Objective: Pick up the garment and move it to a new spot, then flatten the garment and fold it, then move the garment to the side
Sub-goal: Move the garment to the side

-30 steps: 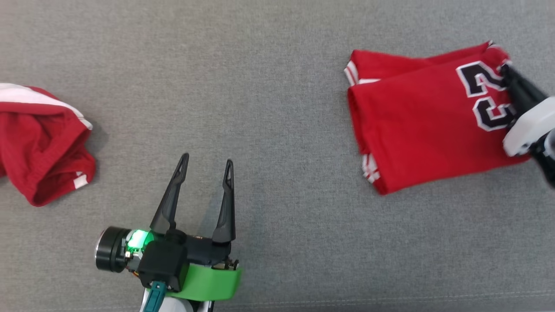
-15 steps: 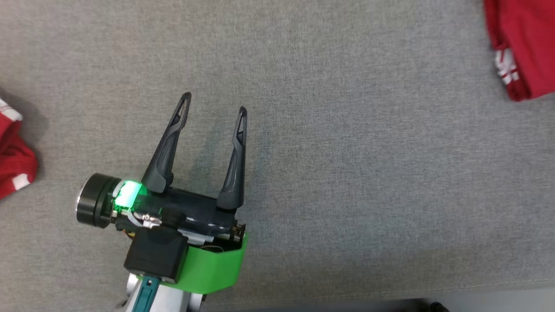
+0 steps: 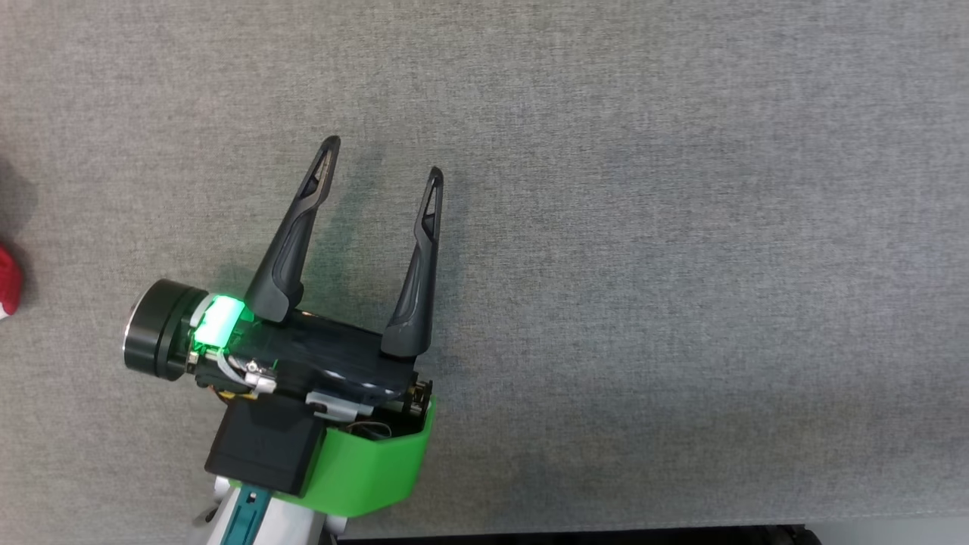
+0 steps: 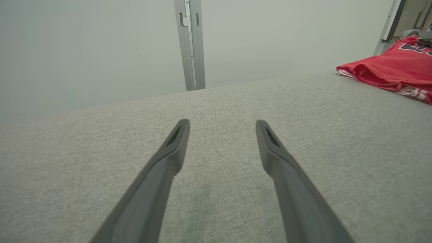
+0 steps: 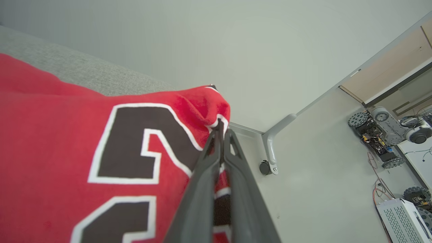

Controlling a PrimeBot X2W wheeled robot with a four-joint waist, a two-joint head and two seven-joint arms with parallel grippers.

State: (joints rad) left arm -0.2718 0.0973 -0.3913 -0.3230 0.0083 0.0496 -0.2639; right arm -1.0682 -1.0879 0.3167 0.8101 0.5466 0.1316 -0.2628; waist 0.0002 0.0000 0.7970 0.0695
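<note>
I see matt grey woven cloth on the work surface. The jersey is soft knit, my left gripper matt plastic.

- The left gripper hangs over the surface at about 7 o'clock in the head view, its fingers pointing toward 12.
- A scrap of cloth lies at the 9 o'clock edge.
- In the left wrist view, the garment lies on the surface at 2 o'clock (well apart from those fingers).
- The right gripper pinches the garment's edge.

Red garment, white-edged dark numerals, grey fabric surface, green collar
</note>
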